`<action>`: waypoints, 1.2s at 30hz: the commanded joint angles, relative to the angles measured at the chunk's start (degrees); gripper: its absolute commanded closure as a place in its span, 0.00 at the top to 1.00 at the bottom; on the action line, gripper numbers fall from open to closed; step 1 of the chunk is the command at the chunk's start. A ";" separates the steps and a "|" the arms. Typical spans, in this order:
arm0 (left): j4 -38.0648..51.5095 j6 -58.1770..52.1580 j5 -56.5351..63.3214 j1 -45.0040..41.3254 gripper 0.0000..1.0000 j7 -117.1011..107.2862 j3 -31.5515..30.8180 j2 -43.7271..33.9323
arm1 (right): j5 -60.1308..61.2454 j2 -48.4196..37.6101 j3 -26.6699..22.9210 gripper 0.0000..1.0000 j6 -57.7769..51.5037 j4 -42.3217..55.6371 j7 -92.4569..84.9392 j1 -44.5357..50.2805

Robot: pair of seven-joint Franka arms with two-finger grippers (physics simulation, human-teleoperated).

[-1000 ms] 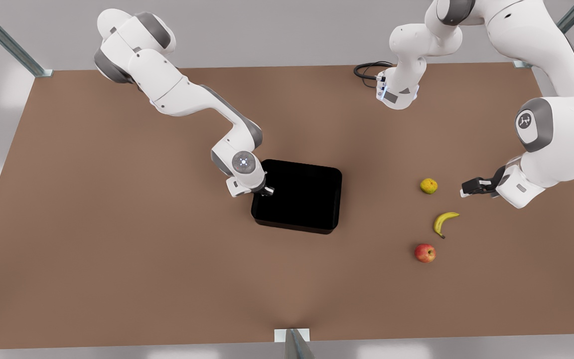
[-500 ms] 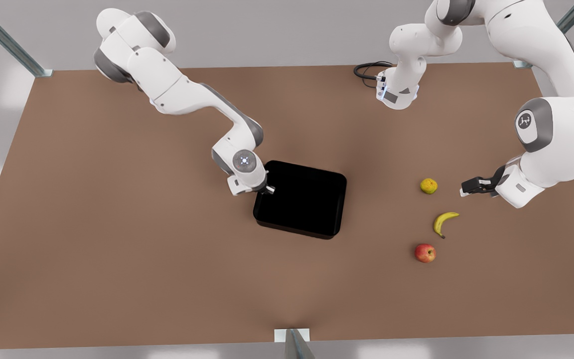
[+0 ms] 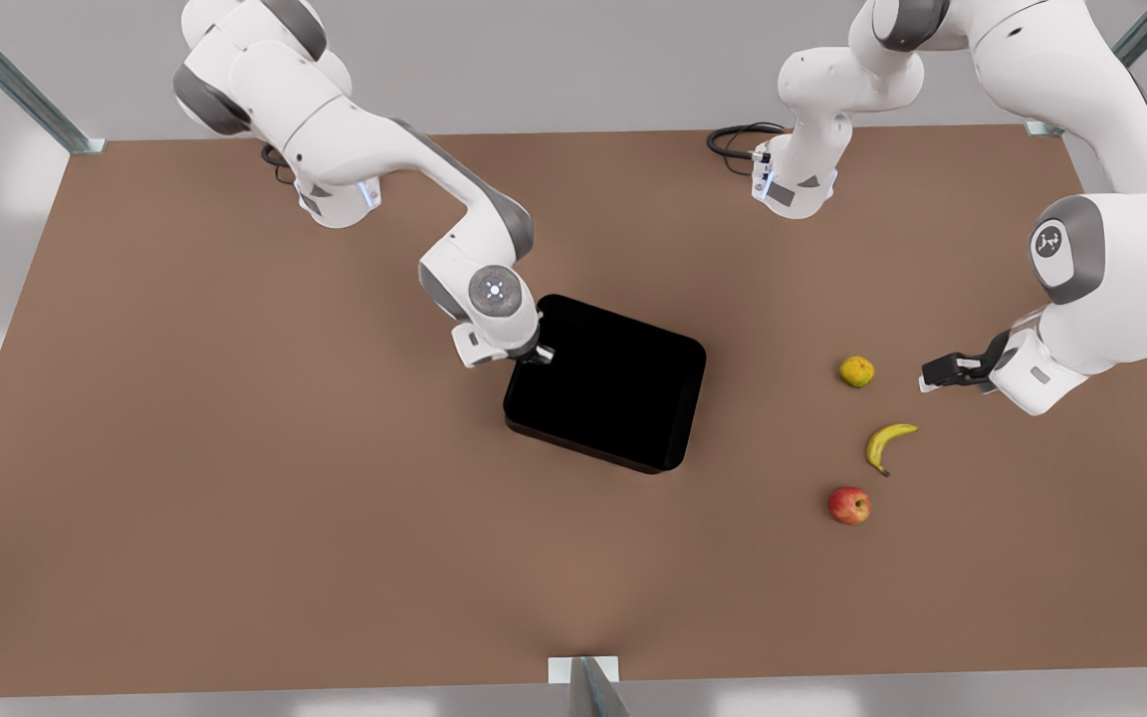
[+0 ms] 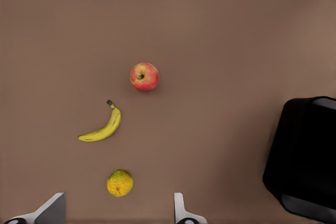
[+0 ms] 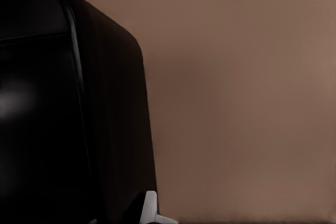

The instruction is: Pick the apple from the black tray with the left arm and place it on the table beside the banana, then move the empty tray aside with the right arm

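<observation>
The big black tray [image 3: 605,383] is held up above the middle of the table [image 3: 235,478], with the right claw [image 3: 534,356] gripping its side. Lots of bare table is lying open in front of the tray and toward the front view's left. Toward the front view's right, the bumpy fruit [image 3: 856,371], banana [image 3: 889,443] and apple [image 3: 848,505] are sitting near each other in a loose line, with small gaps between them. The left claw [image 3: 937,375], fingers spread, is hanging near the bumpy fruit. A wide free strip is lying between the tray and the fruits.

Glossy black tray [image 3: 613,393], matte brown table [image 3: 235,448]

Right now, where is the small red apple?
The small red apple lies on the brown table, at the front view's right, just beside the yellow banana.
</observation>
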 commanded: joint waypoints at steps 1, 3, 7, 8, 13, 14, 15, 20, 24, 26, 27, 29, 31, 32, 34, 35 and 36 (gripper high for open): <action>0.02 -0.05 0.03 0.01 1.00 0.12 0.00 -0.07 | 1.02 -0.45 0.02 0.23 -8.18 0.71 -3.26 0.00; 0.02 -0.05 0.03 0.01 1.00 0.12 0.00 -0.07 | 1.11 -1.42 -0.07 0.23 -10.55 0.80 -5.19 -0.79; 0.02 -0.05 0.03 0.01 1.00 0.12 0.00 -0.07 | 1.11 -2.65 -0.25 0.23 -13.71 0.97 -8.09 -1.67; -0.06 -0.05 -0.05 0.01 1.00 0.12 0.00 -0.07 | 1.11 -3.00 -0.34 0.23 -14.85 0.89 -9.06 -2.10; 1.78 1.36 -0.41 -0.08 1.00 -0.31 -0.09 2.13 | 1.20 -5.20 -3.24 0.22 -23.12 4.13 -18.82 -2.98; 1.87 1.27 -0.23 -0.70 1.00 -4.87 -0.35 1.78 | 1.28 -5.20 -3.76 0.22 -25.05 5.54 -20.40 -2.98; 1.87 0.75 -0.14 -0.96 1.00 -7.70 -0.53 0.73 | 1.28 -5.20 -4.20 0.22 -26.20 6.16 -21.63 -2.98; 1.08 -4.70 -0.32 -0.79 1.00 -7.61 -0.18 -2.61 | 1.28 -6.17 -5.52 0.21 -31.03 8.00 -25.85 -3.42; 1.34 -4.35 -0.49 -0.96 1.00 -7.35 -5.54 -3.49 | 1.28 -7.92 -9.92 0.20 -33.23 8.09 -33.85 -3.42; 1.69 -3.12 -0.06 -2.36 1.00 -7.44 -6.59 -2.44 | 1.28 -8.19 -11.76 0.20 -33.49 8.09 -37.27 -3.42; 1.78 -2.33 -0.06 -2.28 1.00 -7.44 -6.42 -1.91 | 1.28 -8.45 -12.64 0.20 -33.93 8.09 -39.21 -3.42; 1.25 -2.51 -0.14 -2.10 1.00 -7.35 -6.33 -2.00 | 1.28 -8.98 -14.22 0.19 -34.64 8.09 -42.02 -3.42; 1.08 -2.51 -0.14 -2.46 1.00 -7.44 -6.42 -1.91 | 1.28 -9.07 -16.95 0.19 -35.07 8.09 -46.85 -3.42; 0.99 -2.77 -0.14 -2.19 1.00 -7.35 -6.33 -1.82 | 1.28 -9.07 -18.62 0.19 -35.16 8.09 -49.58 -3.42; 1.61 -2.42 -0.14 -2.19 1.00 -7.87 -6.42 0.46 | 1.28 -9.07 -20.99 0.19 -35.08 8.09 -53.71 -3.42; 1.52 -2.42 0.03 -2.81 1.00 -9.28 -6.51 0.99 | 1.29 -8.89 -21.87 0.19 -35.08 8.62 -55.64 -3.42; 1.69 -2.42 0.12 -2.54 1.00 -9.28 -6.24 0.99 | 1.28 -8.80 -23.01 0.19 -35.08 9.14 -58.28 -3.42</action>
